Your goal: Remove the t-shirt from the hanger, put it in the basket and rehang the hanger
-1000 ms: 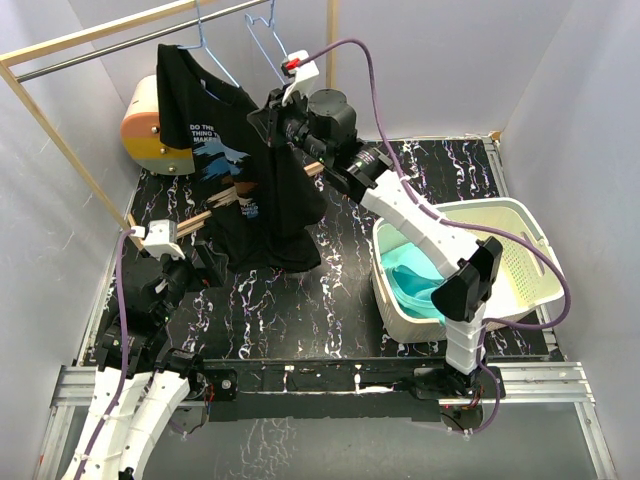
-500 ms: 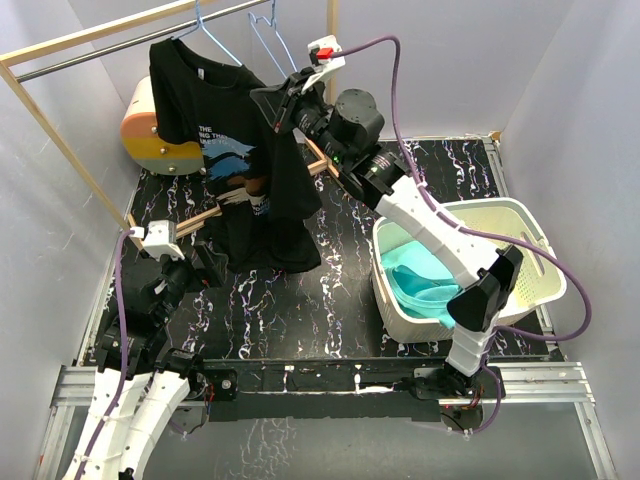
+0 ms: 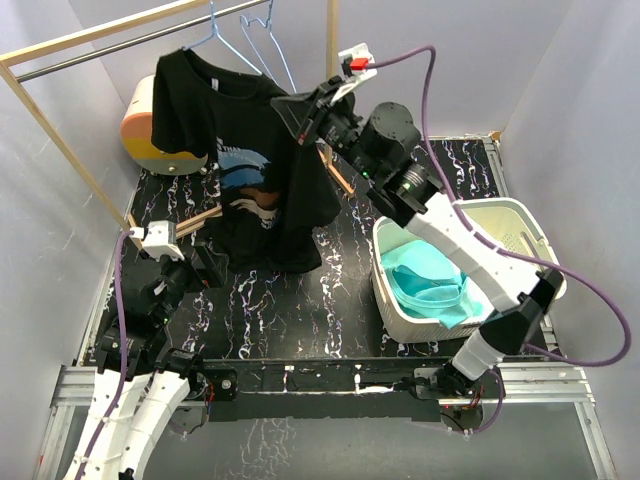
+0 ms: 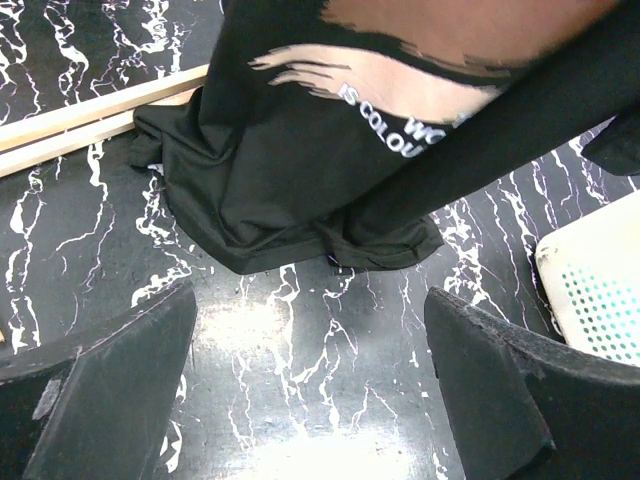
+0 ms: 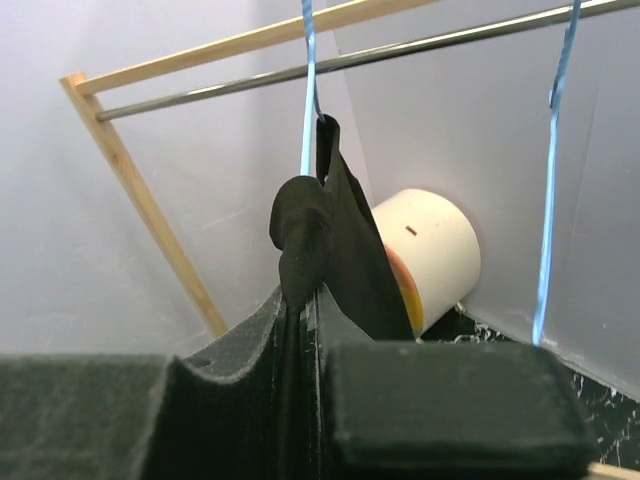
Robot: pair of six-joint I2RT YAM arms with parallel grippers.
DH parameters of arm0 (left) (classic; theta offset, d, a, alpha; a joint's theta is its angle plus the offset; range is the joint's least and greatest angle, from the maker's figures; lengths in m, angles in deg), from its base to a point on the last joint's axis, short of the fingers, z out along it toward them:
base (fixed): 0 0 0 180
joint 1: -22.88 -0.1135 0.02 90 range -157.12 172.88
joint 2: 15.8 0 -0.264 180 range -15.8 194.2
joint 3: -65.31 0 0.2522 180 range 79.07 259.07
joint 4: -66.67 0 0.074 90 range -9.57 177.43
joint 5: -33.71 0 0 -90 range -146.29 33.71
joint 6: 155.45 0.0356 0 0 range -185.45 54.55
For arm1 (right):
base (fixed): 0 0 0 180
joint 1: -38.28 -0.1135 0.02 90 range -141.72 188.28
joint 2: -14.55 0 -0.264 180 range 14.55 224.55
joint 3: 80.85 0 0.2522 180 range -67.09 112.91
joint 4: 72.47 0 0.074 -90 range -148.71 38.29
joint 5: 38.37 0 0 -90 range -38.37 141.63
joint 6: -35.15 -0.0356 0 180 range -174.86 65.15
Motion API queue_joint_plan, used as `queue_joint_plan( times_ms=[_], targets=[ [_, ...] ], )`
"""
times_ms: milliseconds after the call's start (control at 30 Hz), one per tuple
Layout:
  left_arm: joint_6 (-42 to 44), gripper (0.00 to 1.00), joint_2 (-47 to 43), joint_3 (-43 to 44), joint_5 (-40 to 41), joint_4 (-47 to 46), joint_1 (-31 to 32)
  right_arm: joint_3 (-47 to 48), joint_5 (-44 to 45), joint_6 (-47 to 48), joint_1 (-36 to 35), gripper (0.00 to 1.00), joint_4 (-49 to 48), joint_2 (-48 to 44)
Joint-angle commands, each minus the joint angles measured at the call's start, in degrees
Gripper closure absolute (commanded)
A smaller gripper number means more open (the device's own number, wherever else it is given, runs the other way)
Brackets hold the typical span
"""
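A black t-shirt point(image 3: 245, 160) with a printed front hangs on a blue wire hanger point(image 3: 213, 30) from the metal rail point(image 3: 130, 42). Its hem rests bunched on the table point(image 4: 290, 235). My right gripper point(image 3: 300, 108) is raised high and shut on the shirt's right shoulder, pulling it sideways; in the right wrist view the black cloth point(image 5: 315, 235) is pinched between the jaws under the blue hanger hook point(image 5: 306, 90). My left gripper point(image 4: 310, 385) is open and empty, well above the table to the left of the hem.
A second blue hanger point(image 3: 270, 40), bare, hangs on the rail. A cream laundry basket point(image 3: 520, 235) with a teal garment point(image 3: 430, 280) stands at the right. An orange and cream cylinder point(image 3: 140, 130) lies behind the shirt. Wooden rack bars point(image 4: 70, 125) lie on the table.
My right gripper has risen and moved right with the shirt's shoulder, stretching the shirt out along the rail. The left arm has not moved.
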Motion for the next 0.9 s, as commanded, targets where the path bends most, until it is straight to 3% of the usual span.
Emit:
queue_joint_plan(
  times_ms=[0,200,367,667,867],
  targets=[
    [0.62,0.04,-0.11,0.78,-2.55,-1.83,0.12,-4.65,-2.17,-0.78,0.23,0.92,-4.50,-10.76],
    [1.89,0.05,0.60,5.19,-5.02,-3.48,0.10,-12.80,-6.18,-0.46,0.25,0.92,2.75,-22.41],
    [2.69,0.05,3.04,14.47,-8.55,-7.51,0.14,-17.04,-9.47,-1.01,0.22,0.92,9.52,-31.24],
    [-1.23,0.03,18.78,37.79,-35.48,-13.76,0.15,-21.39,-14.00,-0.58,0.19,0.92,21.43,-40.79],
    [-10.82,0.03,24.34,41.75,-49.45,-26.48,0.15,-24.47,-17.76,-0.68,0.27,0.92,22.76,-44.42]
  ],
)
